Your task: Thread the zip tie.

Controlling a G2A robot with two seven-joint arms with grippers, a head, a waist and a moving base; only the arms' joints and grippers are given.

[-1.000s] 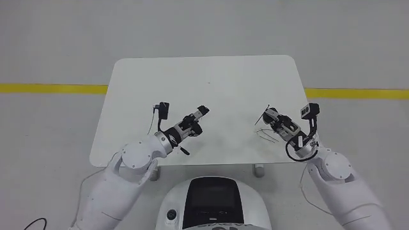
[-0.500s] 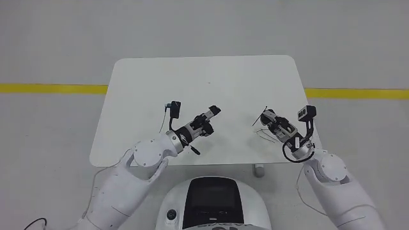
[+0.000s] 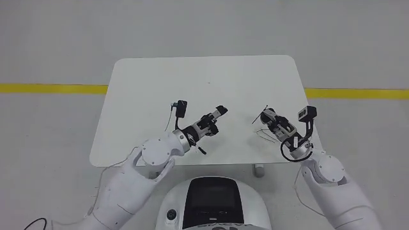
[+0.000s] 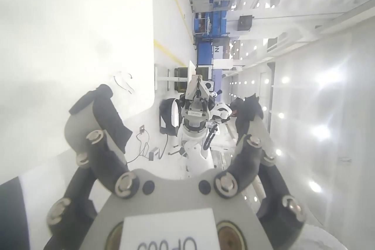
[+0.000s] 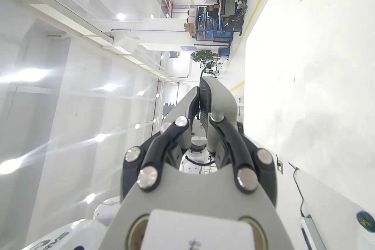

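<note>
**Fig. Zip tie presented in the air, second jaws waiting**

Your right jaws are pressed fully together on a thin black plastic zip tie [image 3: 258, 119]. Its free end juts out past the tips, above the white rounded bench [image 3: 192, 83], probably so that it can be reached from the side. Your left jaws stand wide apart and hold nothing. They face the right jaws across a gap, apparently ready to take that end. More thin dark strands [image 3: 267, 138] lie on the bench just beside the right jaws.

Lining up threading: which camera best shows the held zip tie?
Top view: the zip tie sticks out of the right end effector as a thin line. Right wrist shows its tip; left wrist, too distant to tell.
</note>
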